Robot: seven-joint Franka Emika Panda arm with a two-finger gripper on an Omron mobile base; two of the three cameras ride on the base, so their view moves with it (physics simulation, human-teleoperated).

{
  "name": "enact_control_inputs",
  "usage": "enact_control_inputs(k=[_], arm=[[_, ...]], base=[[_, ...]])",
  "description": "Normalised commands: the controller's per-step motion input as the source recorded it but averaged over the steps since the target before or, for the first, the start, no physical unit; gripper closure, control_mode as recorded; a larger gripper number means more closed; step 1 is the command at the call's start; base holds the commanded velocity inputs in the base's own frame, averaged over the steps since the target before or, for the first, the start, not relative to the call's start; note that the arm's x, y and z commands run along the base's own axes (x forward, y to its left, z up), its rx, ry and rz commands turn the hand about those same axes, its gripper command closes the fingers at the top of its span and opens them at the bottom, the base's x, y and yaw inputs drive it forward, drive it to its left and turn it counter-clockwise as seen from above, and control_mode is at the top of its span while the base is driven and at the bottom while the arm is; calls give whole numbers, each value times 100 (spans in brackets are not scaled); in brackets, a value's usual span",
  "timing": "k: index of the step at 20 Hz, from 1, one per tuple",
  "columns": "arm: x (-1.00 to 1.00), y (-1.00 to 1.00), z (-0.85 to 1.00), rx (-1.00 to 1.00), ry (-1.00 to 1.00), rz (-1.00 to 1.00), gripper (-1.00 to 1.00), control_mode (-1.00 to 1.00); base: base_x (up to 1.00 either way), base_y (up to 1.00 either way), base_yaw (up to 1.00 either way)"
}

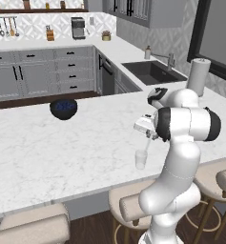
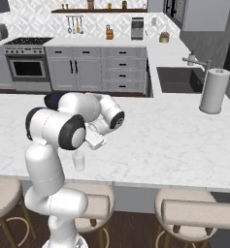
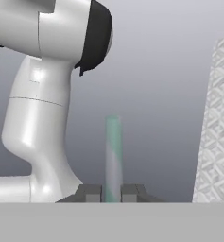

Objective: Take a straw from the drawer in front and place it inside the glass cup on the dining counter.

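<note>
Your gripper [image 3: 111, 194] was clamped on straw [image 3: 113, 158], hand poised just above glass cup [image 1: 141, 159] at near edge of dining counter [image 1: 62, 152]. Risk: straw off-centre over rim when you released, tipping out or falling off edge toward stools [image 1: 128, 205].

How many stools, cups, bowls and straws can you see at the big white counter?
Stools: 3
Cup: 1
Bowl: 1
Straw, held in the shut tool: 1
Total: 6
</note>
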Motion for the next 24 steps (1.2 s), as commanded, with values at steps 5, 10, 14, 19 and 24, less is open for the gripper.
enact_control_inputs(k=[5,10,14,19,24], arm=[[9,1,-1,0,0,0,100,-100],[6,1,-4,0,0,0,100,-100],[7,0,-5,0,0,0,100,-100],[2,1,-7,0,0,0,100,-100],[4,1,-9,0,0,0,100,-100]], base=[[0,0,0],[0,0,0],[0,0,0],[0,0,0],[0,0,0]])
